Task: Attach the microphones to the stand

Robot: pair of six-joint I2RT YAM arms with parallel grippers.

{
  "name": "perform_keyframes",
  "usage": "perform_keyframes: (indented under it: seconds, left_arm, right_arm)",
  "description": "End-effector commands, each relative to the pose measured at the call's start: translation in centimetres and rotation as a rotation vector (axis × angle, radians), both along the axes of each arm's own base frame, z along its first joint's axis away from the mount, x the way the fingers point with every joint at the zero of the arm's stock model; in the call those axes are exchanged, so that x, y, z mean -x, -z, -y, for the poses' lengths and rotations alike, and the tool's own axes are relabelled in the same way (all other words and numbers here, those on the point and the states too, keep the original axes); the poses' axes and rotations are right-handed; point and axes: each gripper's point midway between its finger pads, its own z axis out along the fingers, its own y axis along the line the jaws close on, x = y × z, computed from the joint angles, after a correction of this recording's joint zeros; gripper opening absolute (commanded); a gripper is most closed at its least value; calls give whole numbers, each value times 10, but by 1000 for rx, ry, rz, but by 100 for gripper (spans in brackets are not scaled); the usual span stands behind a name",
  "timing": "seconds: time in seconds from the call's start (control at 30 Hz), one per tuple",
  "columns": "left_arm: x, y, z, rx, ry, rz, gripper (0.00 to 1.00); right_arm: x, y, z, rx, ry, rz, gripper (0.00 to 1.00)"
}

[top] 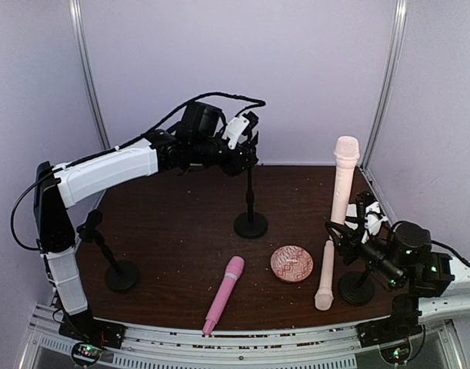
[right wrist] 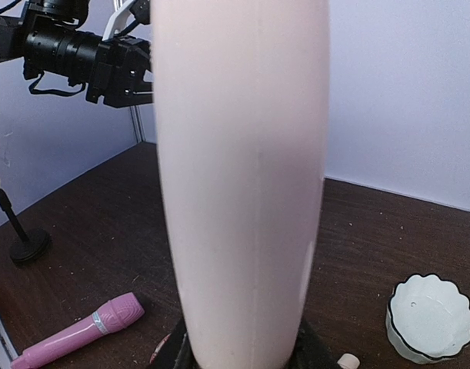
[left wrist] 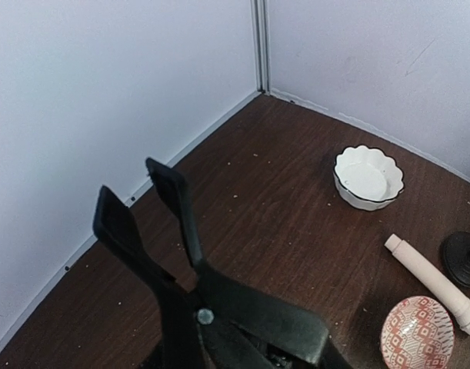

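From above, the upright peach microphone is clenched in the right claw; the pink microphone and second peach microphone are laid on the worktop. The left claw's grip is on the middle stand. Left wrist: a forked black clip is shown. Right wrist: the upright peach microphone is shown close.

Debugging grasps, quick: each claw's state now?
Left claw: atop the middle stand, closed on it.
Right claw: closed on the upright cream microphone.

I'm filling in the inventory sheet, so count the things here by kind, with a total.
Microphones: 3: upright peach microphone, flat peach microphone, pink microphone
Stands: 3: left stand, middle stand, right stand
Dishes: 2: patterned pink dish, white bowl
Total: 8
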Motion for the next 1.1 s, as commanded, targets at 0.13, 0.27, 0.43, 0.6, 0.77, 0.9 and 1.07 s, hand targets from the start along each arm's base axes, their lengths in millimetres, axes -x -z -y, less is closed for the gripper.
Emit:
perform_keyframes:
  seconds: [0.13,0.27,0.43,0.6,0.77,0.9,1.07]
  left_arm:
    - [3,-55,-3,95,73,131,50]
    - [-17,-53,-19,99,-102,110,62]
    - [-26,-51,-35,66,-275,126,73]
    - [-27,-51,-47,64,-374,114,69]
    - [-21,-48,-56,40,-381,103,70]
    - [-14,-45,-60,18,-357,113,67]
    - [-6,-39,-53,-15,-264,117,63]
  right_arm:
    - [-2,-4,-7,-35,-11,0,1]
    - [-2,-2,-5,-33,-5,-2,1]
    - [-3,3,-5,-29,2,-4,1]
    - [-5,3,-9,-28,-7,-6,1]
    - [-4,6,-12,-23,-18,-13,1]
    - [-4,6,-11,-28,-16,-12,2]
    - [-5,5,-10,-26,-15,-10,2]
